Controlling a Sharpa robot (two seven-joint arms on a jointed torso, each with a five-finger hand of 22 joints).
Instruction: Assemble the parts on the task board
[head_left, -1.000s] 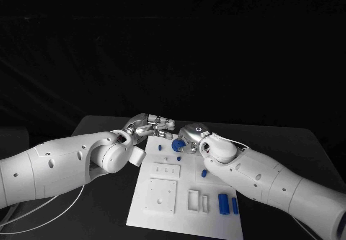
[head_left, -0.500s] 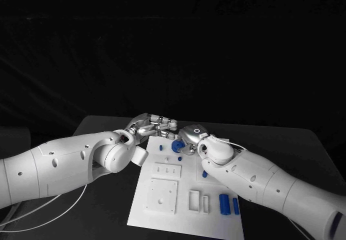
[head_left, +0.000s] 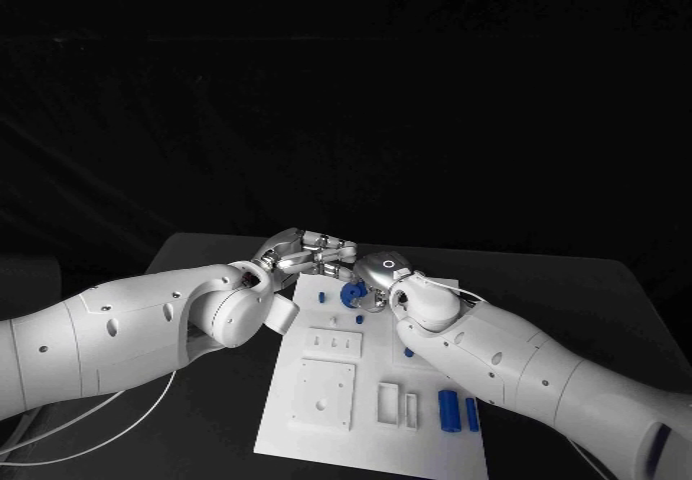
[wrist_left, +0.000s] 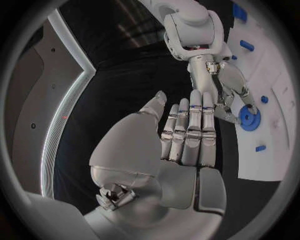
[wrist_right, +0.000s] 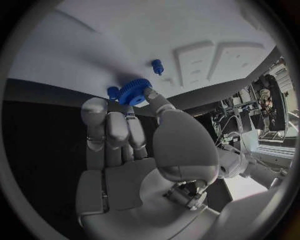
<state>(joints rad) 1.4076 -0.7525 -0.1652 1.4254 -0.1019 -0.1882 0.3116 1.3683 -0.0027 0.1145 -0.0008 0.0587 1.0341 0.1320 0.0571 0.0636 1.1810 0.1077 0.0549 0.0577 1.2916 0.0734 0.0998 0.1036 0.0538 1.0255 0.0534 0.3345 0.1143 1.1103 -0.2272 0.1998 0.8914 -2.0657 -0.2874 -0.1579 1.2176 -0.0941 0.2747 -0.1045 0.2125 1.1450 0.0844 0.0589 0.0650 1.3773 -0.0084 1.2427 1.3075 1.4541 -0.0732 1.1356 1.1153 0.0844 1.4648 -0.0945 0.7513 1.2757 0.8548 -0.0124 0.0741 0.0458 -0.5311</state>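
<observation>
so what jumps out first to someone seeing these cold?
Both silver hands meet at the far end of the white task board. The right hand has its fingertips on a round blue gear there, while the left hand hovers open beside it. Two blue bars lie at the board's near right corner.

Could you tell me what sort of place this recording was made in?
Probably a robotics lab test bench: a black table against a dark backdrop, a white task board with blue parts, such as a gear, and equipment racks beyond in the right wrist view.

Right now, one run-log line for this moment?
right hand: touching blue gear on task board | left hand: open, beside | two blue bars: untouched
</observation>
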